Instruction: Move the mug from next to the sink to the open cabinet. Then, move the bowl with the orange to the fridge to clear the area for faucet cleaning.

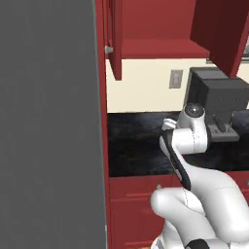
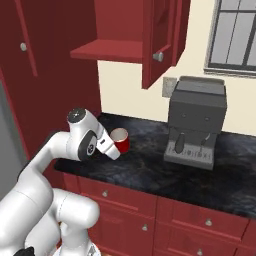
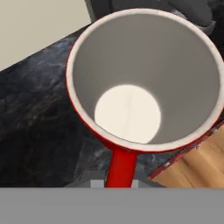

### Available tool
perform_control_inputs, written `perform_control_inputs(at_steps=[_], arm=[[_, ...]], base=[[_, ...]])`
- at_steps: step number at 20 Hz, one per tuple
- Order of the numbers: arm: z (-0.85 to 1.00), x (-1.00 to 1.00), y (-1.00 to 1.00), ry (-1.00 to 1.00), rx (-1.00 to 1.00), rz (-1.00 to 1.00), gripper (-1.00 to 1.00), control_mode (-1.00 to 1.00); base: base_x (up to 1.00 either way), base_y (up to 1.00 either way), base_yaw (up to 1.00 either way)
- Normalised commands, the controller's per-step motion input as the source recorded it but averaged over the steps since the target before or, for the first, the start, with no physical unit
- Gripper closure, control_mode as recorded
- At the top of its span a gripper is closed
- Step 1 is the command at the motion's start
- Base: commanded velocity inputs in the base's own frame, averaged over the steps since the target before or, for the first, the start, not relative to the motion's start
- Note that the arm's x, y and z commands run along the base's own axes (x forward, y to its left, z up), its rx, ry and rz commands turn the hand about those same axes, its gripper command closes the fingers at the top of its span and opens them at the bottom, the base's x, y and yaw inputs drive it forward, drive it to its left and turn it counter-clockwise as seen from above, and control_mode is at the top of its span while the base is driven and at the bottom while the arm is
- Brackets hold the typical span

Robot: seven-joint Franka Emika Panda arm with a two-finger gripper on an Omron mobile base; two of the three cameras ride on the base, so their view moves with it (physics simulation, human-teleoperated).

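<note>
A red mug (image 2: 120,140) with a white inside hangs above the dark counter (image 2: 150,172), tilted with its mouth toward the hand camera. My gripper (image 2: 111,148) is shut on the mug's handle (image 3: 120,168); in the hand view the mug (image 3: 144,78) takes up most of the picture above my gripper (image 3: 119,182). The open cabinet (image 2: 112,50) with its bare red shelf (image 1: 155,48) is up above the mug. A tall grey fridge (image 1: 48,126) stands at the left. The sink, bowl, orange and faucet are out of view.
A dark grey coffee machine (image 2: 195,122) stands on the counter to the right of the mug, seen again (image 1: 221,99) behind the arm. Open red cabinet doors (image 2: 157,40) hang beside the shelf. Red drawers (image 2: 130,200) run below the counter, and a window (image 2: 235,35) is at the far right.
</note>
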Motion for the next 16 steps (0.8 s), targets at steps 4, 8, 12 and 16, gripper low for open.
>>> perform_control_inputs(at_steps=[4, 8, 12, 16], arm=[[0.0, 0.0, 0.0, 0.0, 0.0, 0.0, 1.0, 1.0], [0.0, 0.0, 0.0, 0.0, 0.0, 0.0, 1.0, 1.0], [0.1, 0.12, 0.0, 0.03, 0.0, -0.01, 1.0, -1.0], [0.87, 0.28, 0.04, 0.05, -0.06, 0.0, 1.0, -1.0]], base=[[0.82, 0.3, -0.02], [0.83, 0.11, -0.06], [0.56, 0.05, -0.07], [0.0, 0.0, 0.0]])
